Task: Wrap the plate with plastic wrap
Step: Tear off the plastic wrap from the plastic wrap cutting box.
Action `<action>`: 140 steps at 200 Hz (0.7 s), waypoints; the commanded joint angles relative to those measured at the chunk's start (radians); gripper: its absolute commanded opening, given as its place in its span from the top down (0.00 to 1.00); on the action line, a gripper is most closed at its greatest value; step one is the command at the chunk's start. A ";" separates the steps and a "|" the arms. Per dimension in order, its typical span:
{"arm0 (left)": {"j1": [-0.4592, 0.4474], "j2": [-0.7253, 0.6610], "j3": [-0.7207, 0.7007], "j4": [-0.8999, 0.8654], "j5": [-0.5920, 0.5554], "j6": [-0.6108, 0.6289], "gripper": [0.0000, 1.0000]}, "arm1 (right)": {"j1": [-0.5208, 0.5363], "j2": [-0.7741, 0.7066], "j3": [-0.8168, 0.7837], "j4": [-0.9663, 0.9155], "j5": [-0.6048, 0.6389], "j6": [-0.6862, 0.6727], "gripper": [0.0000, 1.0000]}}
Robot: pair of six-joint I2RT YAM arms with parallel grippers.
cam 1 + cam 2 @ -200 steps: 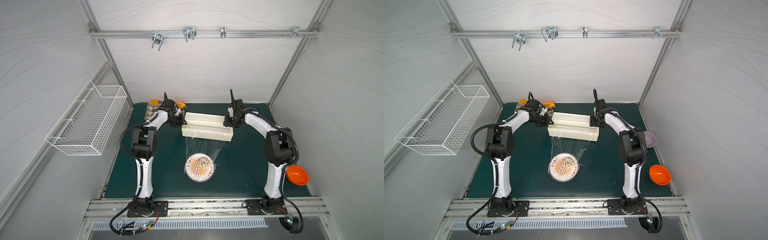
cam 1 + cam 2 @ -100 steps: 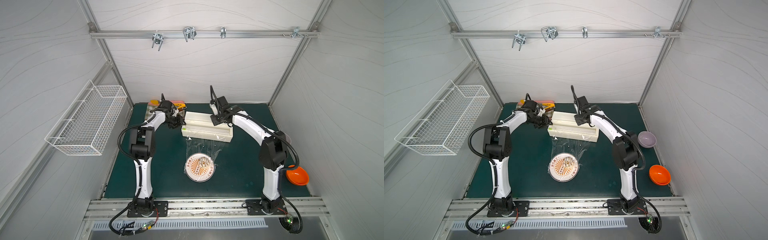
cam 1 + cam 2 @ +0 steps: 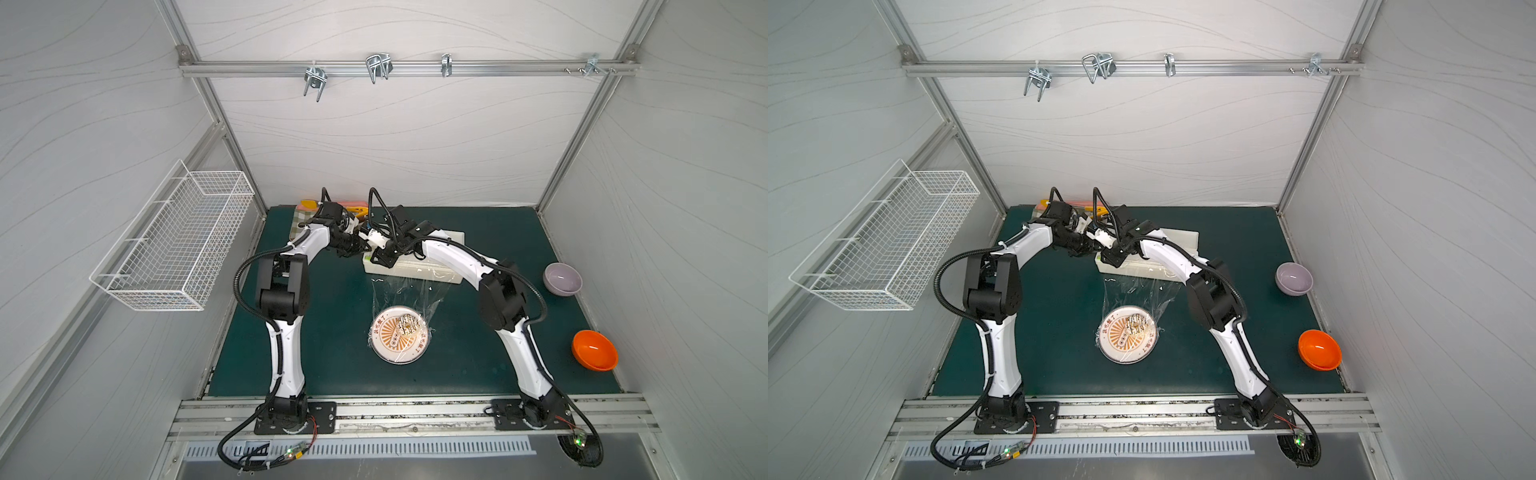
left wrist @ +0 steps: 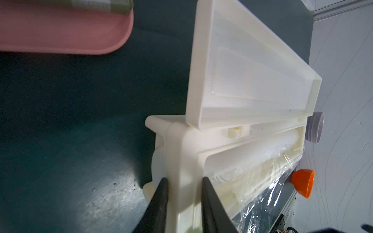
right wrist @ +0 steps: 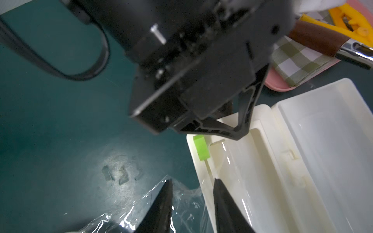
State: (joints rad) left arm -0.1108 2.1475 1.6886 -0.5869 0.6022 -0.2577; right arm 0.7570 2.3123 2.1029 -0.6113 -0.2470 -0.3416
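Bench [image 3: 332, 365]: dark green, it carries all the things.
Basket [image 3: 174, 241]: white wire, on the wall at 9 o'clock, above the bench.
Box [image 3: 415, 272]: long and cream, lies across at 12 o'clock from the plate, with the lid open toward the back.
Wrap [image 3: 405, 293]: clear crinkled sheet; it runs from the box front toward 6 o'clock and its near end lies over the plate.
Plate [image 3: 400, 340]: near the bench middle, flat, orange sun print, with a small food piece at its 1 o'clock.
Tray [image 4: 60, 30]: pink, at 11 o'clock from the plate, with a checked cloth on it.
Orange bowl [image 3: 594, 350]: at 3 o'clock, at the bench edge.
Lilac bowl [image 3: 562, 279]: at 2 o'clock, well apart from the plate.
Left end effector [image 4: 184, 179]: pinching the end wall of the box at its 9 o'clock end.
Right end effector [image 5: 193, 180]: spread, with the tips on either side of the box's front rim and one tip over the wrap.
Slider [image 5: 200, 148]: green, on the front rim, just beside the right tips.
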 commanded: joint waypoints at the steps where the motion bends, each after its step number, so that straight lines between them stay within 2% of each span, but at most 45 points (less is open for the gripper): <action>1: 0.022 -0.005 -0.021 -0.002 -0.007 0.000 0.81 | -0.001 0.032 0.064 0.022 -0.039 -0.051 0.64; 49: 0.021 0.001 -0.027 0.000 0.005 0.009 0.84 | -0.002 0.101 0.140 0.032 -0.069 -0.051 0.67; 140: 0.023 0.016 -0.014 -0.014 0.013 0.029 0.86 | -0.003 0.164 0.165 0.036 -0.078 -0.074 0.74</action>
State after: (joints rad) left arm -0.1028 2.1448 1.6787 -0.5751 0.6239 -0.2379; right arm 0.7483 2.4397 2.2395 -0.5770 -0.2966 -0.3740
